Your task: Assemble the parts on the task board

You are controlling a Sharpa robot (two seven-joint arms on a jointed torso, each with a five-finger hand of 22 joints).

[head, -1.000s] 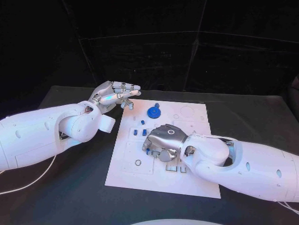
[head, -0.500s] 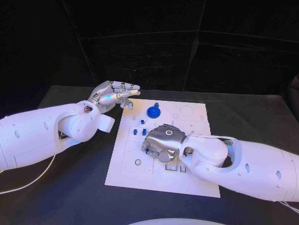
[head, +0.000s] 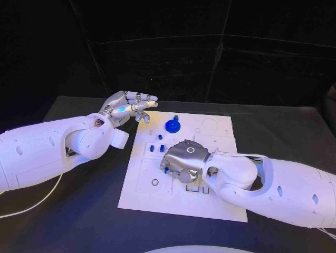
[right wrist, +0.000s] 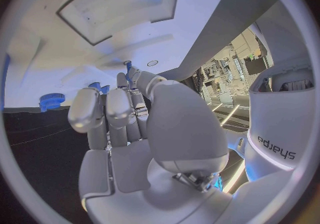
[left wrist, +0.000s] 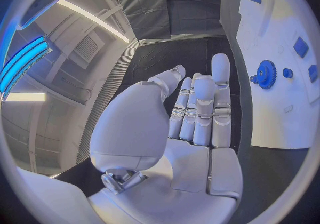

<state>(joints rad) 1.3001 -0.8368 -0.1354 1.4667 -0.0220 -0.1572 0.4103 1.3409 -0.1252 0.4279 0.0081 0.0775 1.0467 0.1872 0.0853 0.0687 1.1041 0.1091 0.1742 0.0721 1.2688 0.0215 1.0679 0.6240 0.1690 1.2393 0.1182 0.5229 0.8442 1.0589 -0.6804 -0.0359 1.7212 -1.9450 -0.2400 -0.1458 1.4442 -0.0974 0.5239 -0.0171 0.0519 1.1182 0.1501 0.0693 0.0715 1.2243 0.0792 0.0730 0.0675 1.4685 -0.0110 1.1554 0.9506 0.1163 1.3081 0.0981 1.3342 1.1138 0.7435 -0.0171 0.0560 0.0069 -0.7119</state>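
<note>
right hand barely shifted over the board, part still at its fingertips

head view: compare w/ a sec ago and you'll find almost nothing moved. your right hand (head: 184, 161) sits over the middle of the task board (head: 149, 195), nudged a hair toward the board's right side, no more. fingers curled down onto the plate; from here you can't tell what they pinch. your left hand (head: 128, 108) hovers off the board's far left corner, same place as before, fingers loosely curled and close together, nothing in them. my read: the insertion is mid-way, fine alignment only, no part seated in this interval. blue gear (head: 172, 126) stands on the far part of the board, a few small blue parts (head: 152, 148) just left of the right hand.

left wrist view: left hand (left wrist: 193, 122) fingers straight-ish and pressed side by side, empty, hanging over the black table (left wrist: 160, 58) beside the board's edge. blue gear (left wrist: 265, 70) near that edge w/ small blue pieces next to it.

right wrist view: right hand (right wrist: 127, 122) fingers bunched together, a thin blue peg (right wrist: 128, 67) poking out at the tips, so prob pinched there, near a small round hole (right wrist: 152, 63). the square recess (right wrist: 120, 2) in the board holds nothing.
</note>
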